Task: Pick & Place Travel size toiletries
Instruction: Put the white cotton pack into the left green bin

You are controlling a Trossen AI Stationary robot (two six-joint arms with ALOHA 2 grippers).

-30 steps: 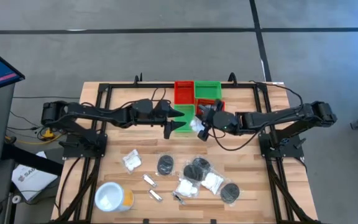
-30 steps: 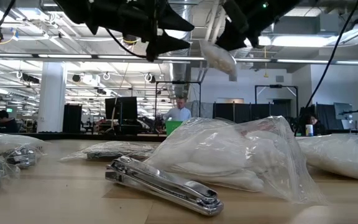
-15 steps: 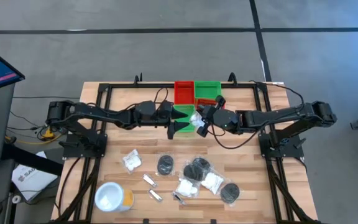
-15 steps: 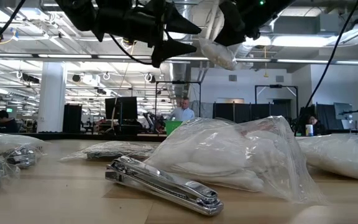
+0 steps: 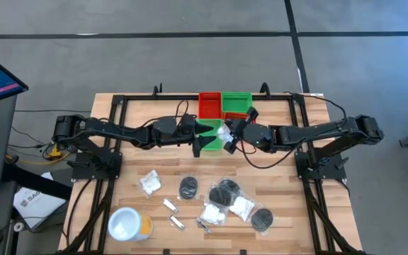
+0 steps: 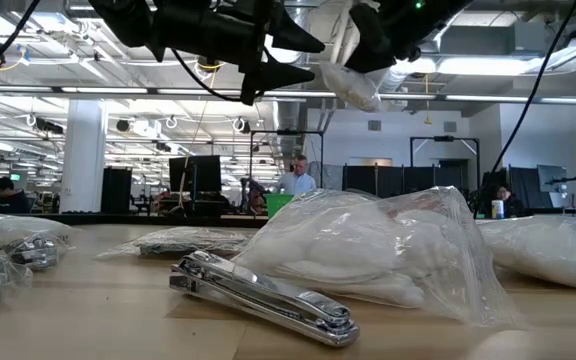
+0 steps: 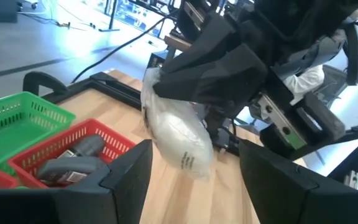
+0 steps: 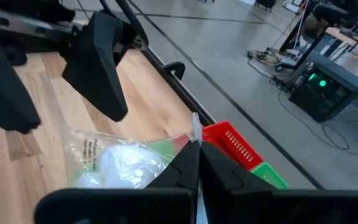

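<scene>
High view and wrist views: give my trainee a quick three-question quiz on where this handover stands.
1. True or false: the right gripper is shut on the white plastic-wrapped packet.
2. The left gripper is: A) open, B) shut on a black disc, C) out of view.
3. Fill in: the held packet hangs over the ___ plastic bin.

Key: 1 true. 2 A. 3 green.

Grippers (image 5: pixel 202 137) closer together over bins (image 5: pixel 224 106).
</scene>
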